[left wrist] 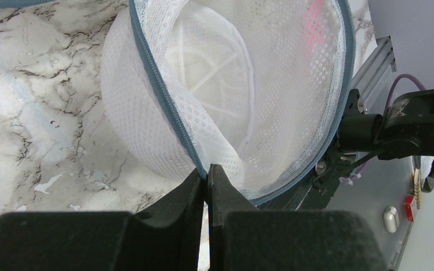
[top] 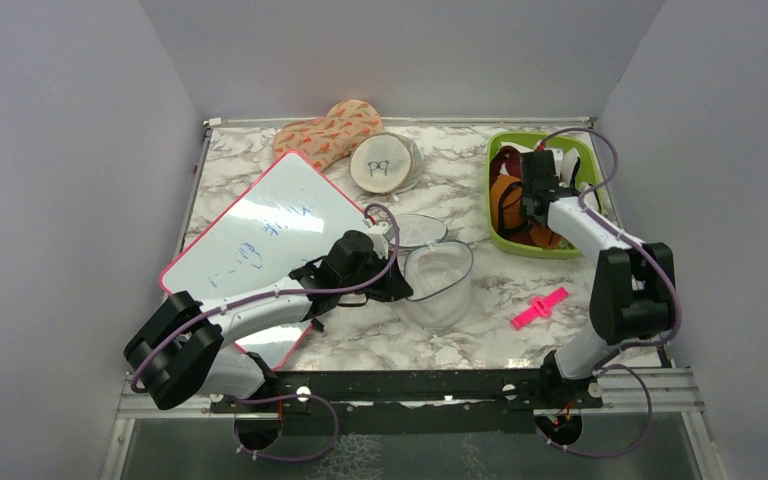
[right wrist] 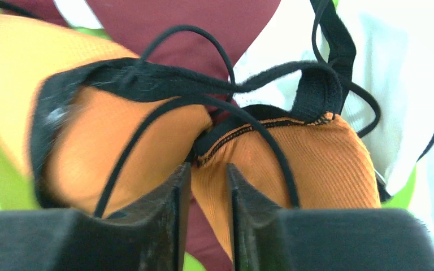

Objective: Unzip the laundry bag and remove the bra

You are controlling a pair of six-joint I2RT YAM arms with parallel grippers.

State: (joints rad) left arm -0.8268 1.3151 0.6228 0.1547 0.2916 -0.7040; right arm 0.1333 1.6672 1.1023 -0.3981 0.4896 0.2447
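While the left gripper (left wrist: 208,172) is pressed shut on the grey-blue zip (left wrist: 158,96) edge of the bag (left wrist: 248,84), the right gripper (right wrist: 206,180) is opening over the bra (right wrist: 316,164), with orange cloth showing in the narrow gap between its jaws. The bag sits on the marble table (top: 380,345), near the middle and just beyond the left arm's wrist. Its zip is undone and its mouth gapes, with white mesh and pale ribs showing inside. The bra is out of the bag and well apart from it, in the green bin (top: 489,185) at the far right. It lies there on a dark red garment (right wrist: 175,17) and beside a white one (right wrist: 407,84). Its thin black straps (right wrist: 147,135) loop loosely across the cups and over the right fingers.

From above, the right arm reaches over the bin with its wrist low among the clothes. A red-edged whiteboard (top: 270,225) lies tilted on the left of the table, partly under the left arm. A beige pouch (top: 382,165) and an orange patterned cloth (top: 328,132) sit near the back wall. A pink clip (top: 539,308) lies between the bag and the right arm's base.
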